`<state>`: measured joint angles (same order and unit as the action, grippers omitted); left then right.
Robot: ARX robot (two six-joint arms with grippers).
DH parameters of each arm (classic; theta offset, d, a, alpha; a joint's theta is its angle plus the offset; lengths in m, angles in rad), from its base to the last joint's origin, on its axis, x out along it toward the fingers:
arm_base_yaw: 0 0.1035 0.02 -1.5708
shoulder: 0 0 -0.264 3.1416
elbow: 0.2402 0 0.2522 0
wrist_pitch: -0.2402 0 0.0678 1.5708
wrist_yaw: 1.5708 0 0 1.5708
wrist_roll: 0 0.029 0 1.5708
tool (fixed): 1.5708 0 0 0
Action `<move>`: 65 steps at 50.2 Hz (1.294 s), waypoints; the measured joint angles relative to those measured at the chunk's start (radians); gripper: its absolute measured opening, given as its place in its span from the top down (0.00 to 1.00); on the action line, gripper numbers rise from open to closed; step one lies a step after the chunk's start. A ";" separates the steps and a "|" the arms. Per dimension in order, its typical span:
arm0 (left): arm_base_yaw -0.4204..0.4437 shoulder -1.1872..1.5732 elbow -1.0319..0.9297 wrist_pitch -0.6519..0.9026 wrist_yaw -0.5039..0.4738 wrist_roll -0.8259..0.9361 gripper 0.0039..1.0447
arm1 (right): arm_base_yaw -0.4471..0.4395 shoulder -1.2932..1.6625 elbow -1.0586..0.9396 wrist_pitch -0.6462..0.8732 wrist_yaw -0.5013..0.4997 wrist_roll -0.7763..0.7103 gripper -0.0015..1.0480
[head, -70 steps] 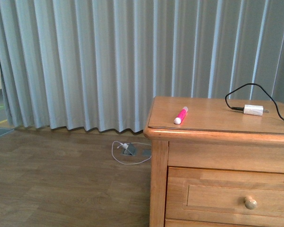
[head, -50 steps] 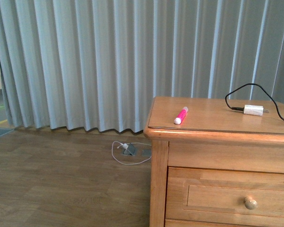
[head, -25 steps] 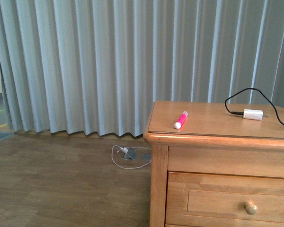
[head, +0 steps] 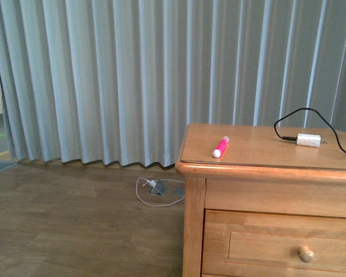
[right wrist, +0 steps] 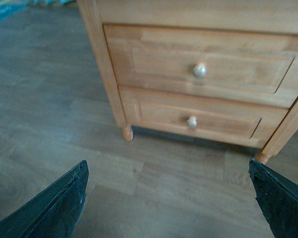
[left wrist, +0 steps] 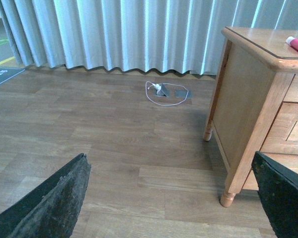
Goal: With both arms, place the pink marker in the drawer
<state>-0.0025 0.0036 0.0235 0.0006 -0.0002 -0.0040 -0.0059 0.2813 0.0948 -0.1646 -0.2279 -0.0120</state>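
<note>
Front cam: pink marker [head: 220, 147] lies flat on the tabletop [head: 259, 157] of the wooden cabinet [head: 194, 231], right of frame centre. It's near the top's front-left corner, set diag, white end twd the front edge.
White plug [head: 308, 140] w/ black cable [head: 293, 114] sits on the same tabletop at far right of frame, well apart from the marker.
Drawer [head: 279, 245] is at lower right of frame, shut, round knob [head: 305, 254] on its front. Its lower part is cut off by the frame edge.
Grey curtain [head: 132, 75] fills the upper frame, wood floor [head: 63, 231] is lower left. A white cord [head: 155, 190] loops on the floor near the curtain hem, just left of the cabinet.

L wrist cam: left tool [left wrist: 169, 158] is spread wide, black fingers [left wrist: 49, 203] far apart w/ nothing between them. It's above the floor, looking at the cabinet's side. One end of the marker shows on the top's edge.

R wrist cam (a bit blurry): right tool [right wrist: 167, 163] is also spread wide and empty, low over the floor, facing the cabinet front. The drawer is shut, and the lower drawer [right wrist: 154, 116] under it is shut too. No contact w/ either.
</note>
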 joint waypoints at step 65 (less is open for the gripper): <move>0.000 0.000 0.000 0.000 0.000 0.000 0.05 | 0.179 1.799 0.753 1.017 0.338 0.106 0.08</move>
<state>-0.0025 0.0036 0.0235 0.0006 -0.0002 -0.0044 0.1730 2.0804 0.8478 0.8528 0.1097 0.0940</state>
